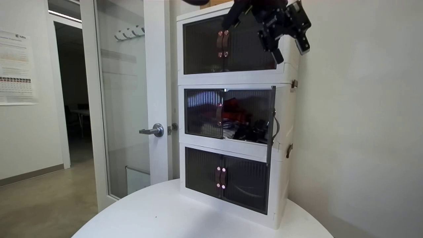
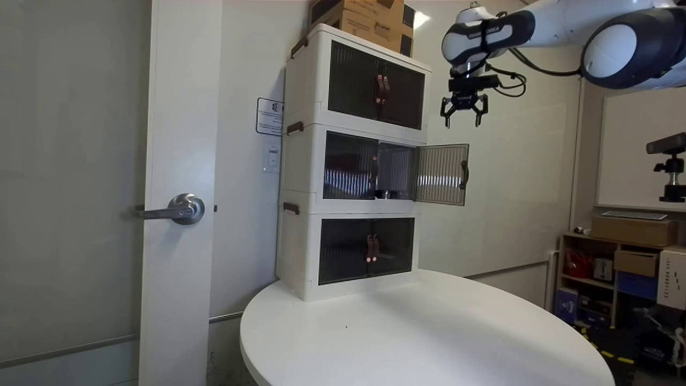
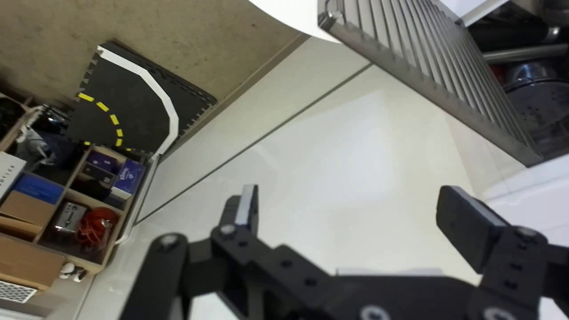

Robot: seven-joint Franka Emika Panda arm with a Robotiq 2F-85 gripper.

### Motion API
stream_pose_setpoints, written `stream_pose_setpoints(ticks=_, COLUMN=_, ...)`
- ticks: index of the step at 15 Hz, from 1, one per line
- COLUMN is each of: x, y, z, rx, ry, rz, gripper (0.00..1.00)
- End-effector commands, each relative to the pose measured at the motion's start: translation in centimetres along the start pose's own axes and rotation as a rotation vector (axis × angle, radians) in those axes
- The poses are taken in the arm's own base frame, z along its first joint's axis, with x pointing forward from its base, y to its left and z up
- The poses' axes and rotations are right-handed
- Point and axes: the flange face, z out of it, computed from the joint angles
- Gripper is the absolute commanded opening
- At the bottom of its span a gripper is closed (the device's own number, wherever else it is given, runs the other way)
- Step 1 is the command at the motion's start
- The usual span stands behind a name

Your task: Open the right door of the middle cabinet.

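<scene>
Above the white surface [image 2: 375, 332], the right door [image 2: 440, 174] is standing swung out from the middle cabinet [image 2: 300, 161]. My end effector [image 2: 462, 126] is hanging higher, jaws apart (gripping nothing). I am judging the opening done, next needing only retreat.

A rounded white table [image 2: 423, 332] carries the cabinet stack [image 2: 364, 208].

White arm [image 2: 560, 22], marking [image 2: 484, 32] perhaps "EMIKA", 2 black fingers [image 3: 466, 226].
</scene>
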Motion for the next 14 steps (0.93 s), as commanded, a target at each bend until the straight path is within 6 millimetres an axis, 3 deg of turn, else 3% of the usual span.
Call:
stream_pose_setpoints(ticks=1, x=0.5, y=3.6, z=-6.7, rx=0.146, ry=-0.016, rz=-0.135, gripper=1.00)
stream_pose_setpoints(ticks=4, x=-0.7, y=4.1, z=-10.9, rx=0.251, ry=-0.040, rz=-0.241, gripper=1.00)
stream_pose_setpoints(ticks=7, x=-3.4, y=1.6, z=-12.9, rx=0.353, ry=-0.088, rz=-0.339, gripper=1.00)
stream_pose_setpoints(ticks=11, x=-8.3, y=-2.8, z=-11.9, rx=0.482, ry=-0.190, rz=-0.462, gripper=1.00)
stream_pose_setpoints(ticks=14, x=-11.8, y=-3.8, z=-10.9, rx=0.563, ry=-0.284, rz=-0.585, gripper=1.00)
